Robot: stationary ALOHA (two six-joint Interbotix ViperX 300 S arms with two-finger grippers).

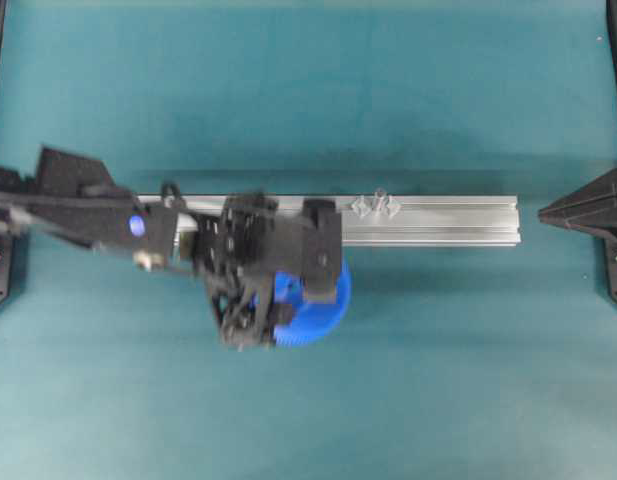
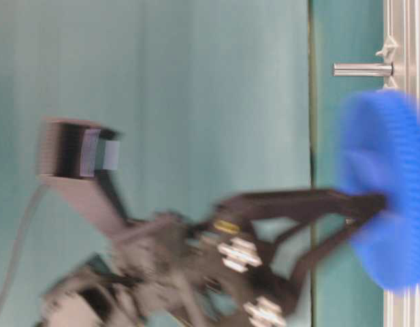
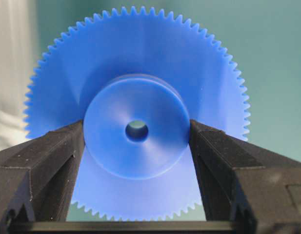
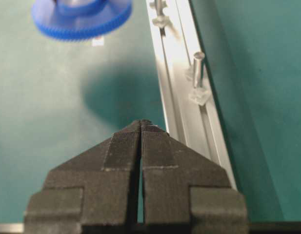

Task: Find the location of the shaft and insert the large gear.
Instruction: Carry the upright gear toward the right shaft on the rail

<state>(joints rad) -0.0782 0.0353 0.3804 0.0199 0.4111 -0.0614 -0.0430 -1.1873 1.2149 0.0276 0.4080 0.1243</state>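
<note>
The left gripper (image 3: 136, 141) holds the large gear (image 3: 136, 114) by its raised hub, one finger (image 3: 52, 161) pressed on each side, so the centre hole shows clear between them in the left wrist view. In the overhead view the large gear (image 1: 323, 300) hangs just on the near side of the aluminium rail (image 1: 458, 220), left of the shaft (image 1: 378, 198), which stands on the rail between two clear diamond tabs. The right wrist view shows the gear off the counter (image 4: 67, 146), casting a shadow on it, and a second pin farther along the rail, which I judge is not my target.

The step in hand, as I read it, is the carry toward the shaft. To do it well I would keep the gear face level, travel right along the rail at a height that clears the pin's tip, and stop only when the hole sits directly over the shaft. The table-level view is blurred, so I would trust the overhead and left wrist views for alignment. Then I would lower slowly and straight; a tilted gear would likely catch the pin on the hub rim. I would not widen the grip until the hub is seated.

The right gripper (image 4: 141, 124) rests closed and empty at the right end, well apart from the work.
</note>
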